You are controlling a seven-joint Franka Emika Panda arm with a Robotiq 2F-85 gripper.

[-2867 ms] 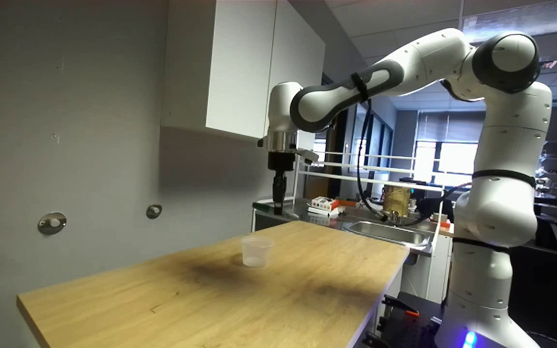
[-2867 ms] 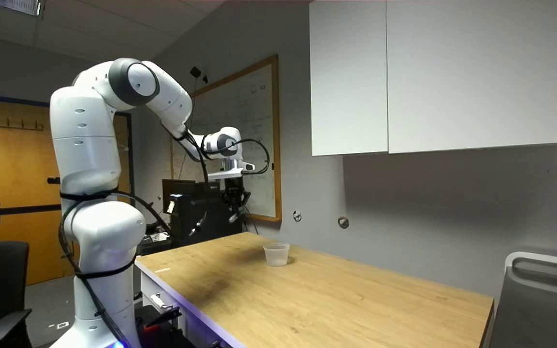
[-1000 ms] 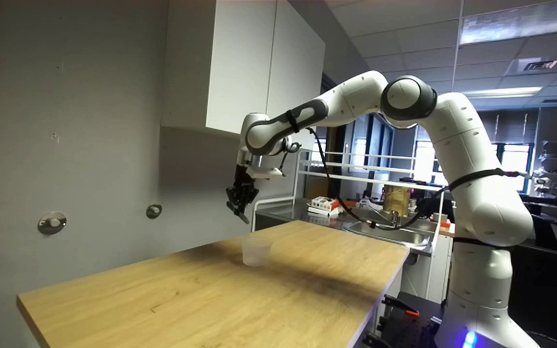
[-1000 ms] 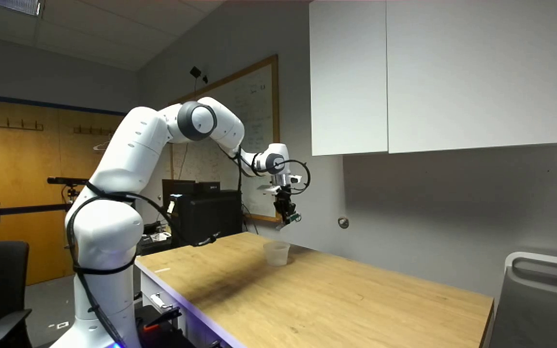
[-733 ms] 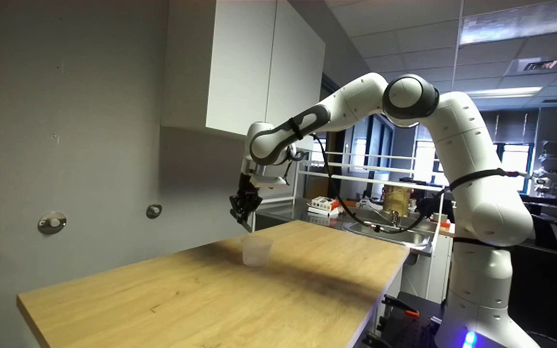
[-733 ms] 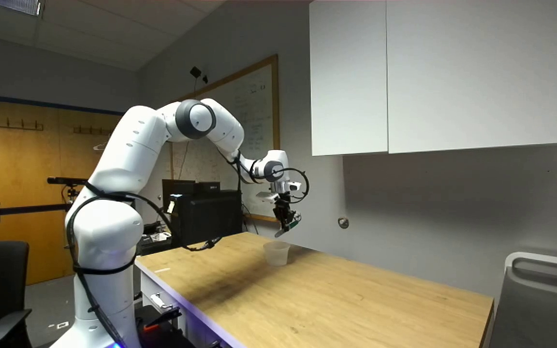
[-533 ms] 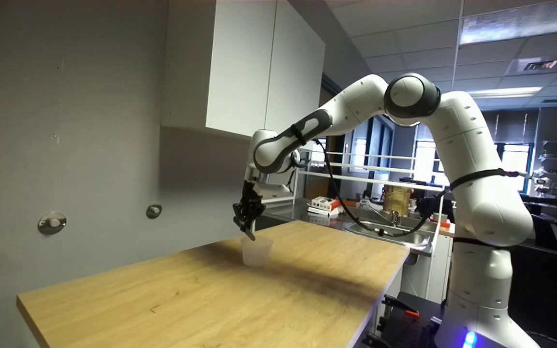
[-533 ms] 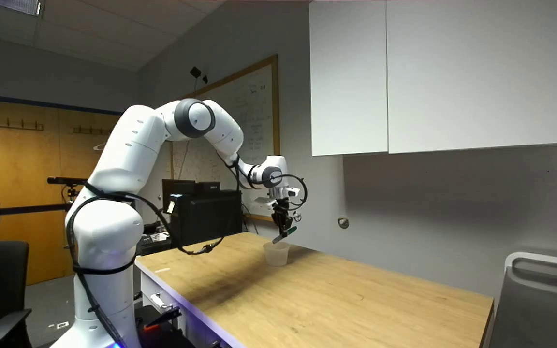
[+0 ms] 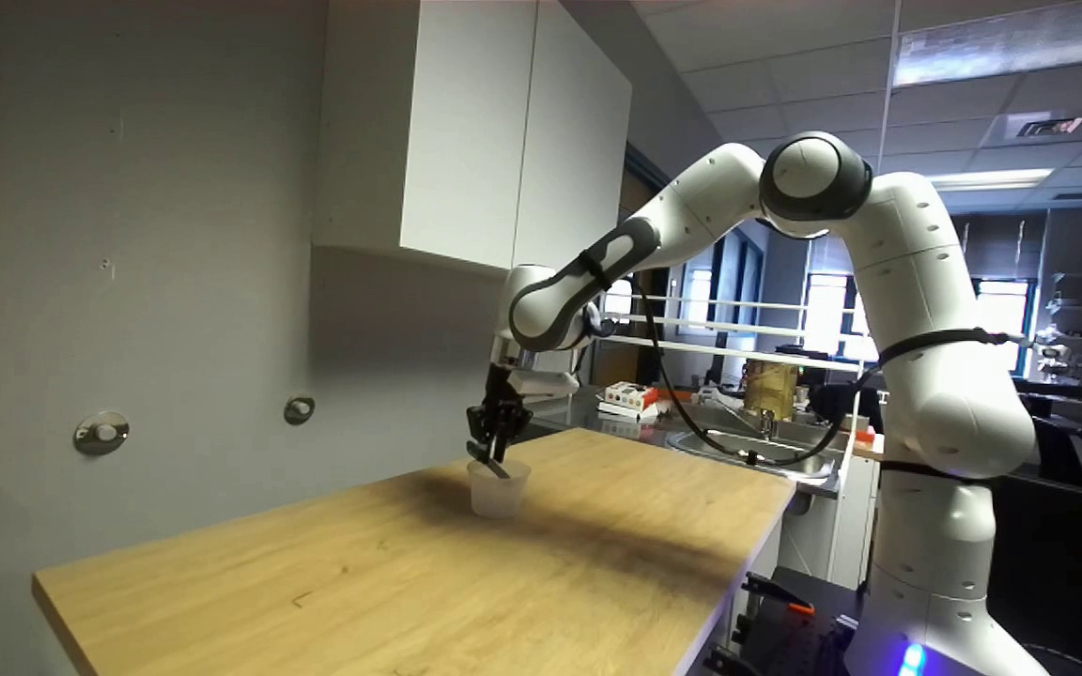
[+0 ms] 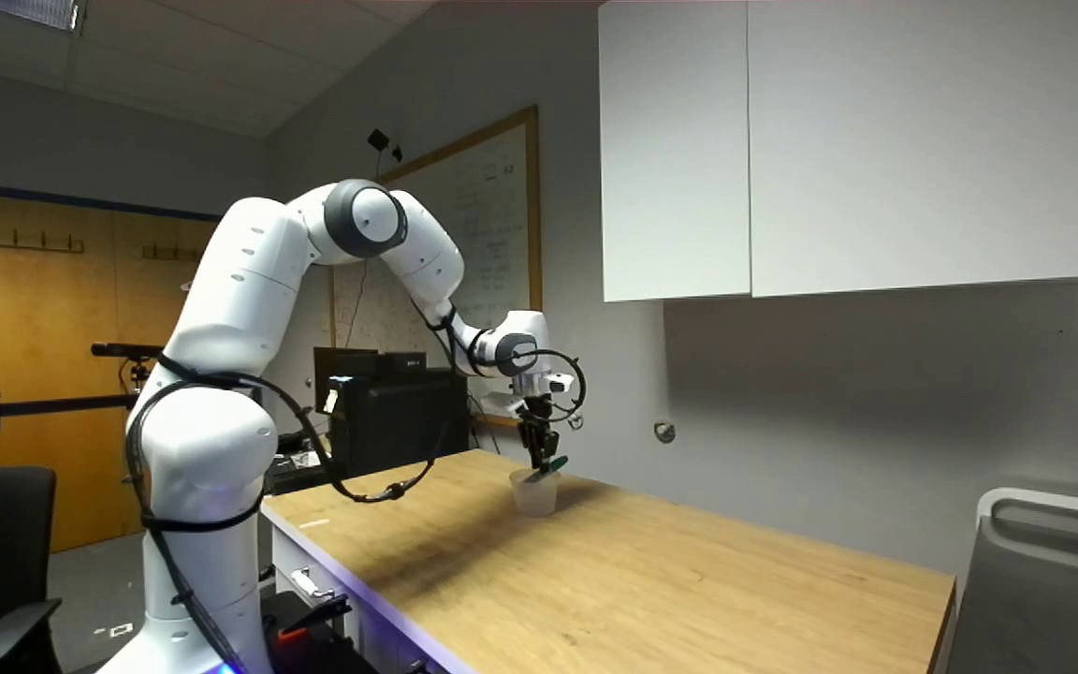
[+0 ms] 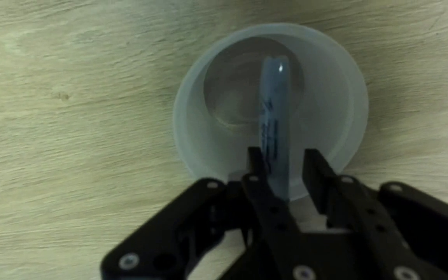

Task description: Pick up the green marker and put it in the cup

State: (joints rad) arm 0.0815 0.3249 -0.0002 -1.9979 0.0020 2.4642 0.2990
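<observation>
The green marker has a grey-blue body [image 11: 275,97] and a green cap end [image 10: 554,465]. It leans tilted, its grey end inside the whitish translucent cup [image 11: 327,89] and its cap end out past the rim. The cup stands upright on the table in both exterior views [image 9: 496,499] [image 10: 535,501]. My gripper [image 11: 282,153] is right over the cup's rim with the marker between its fingers. The fingers stand apart. The marker lies against or near the left finger, with a gap to the right finger. The cap end is hidden behind the gripper in the wrist view.
The cup stands on a wooden table [image 9: 363,582] near its wall-side edge. A white wall cabinet [image 9: 466,131] hangs above. A white rack [image 9: 719,347] and a sink [image 9: 776,458] are beyond the table's end. A cable [image 10: 389,491] hangs from the arm.
The arm carried the marker over to the cup and came down, tilting it. The marker's grey end went from above the cup into it. The fingers now stand apart around the marker.
</observation>
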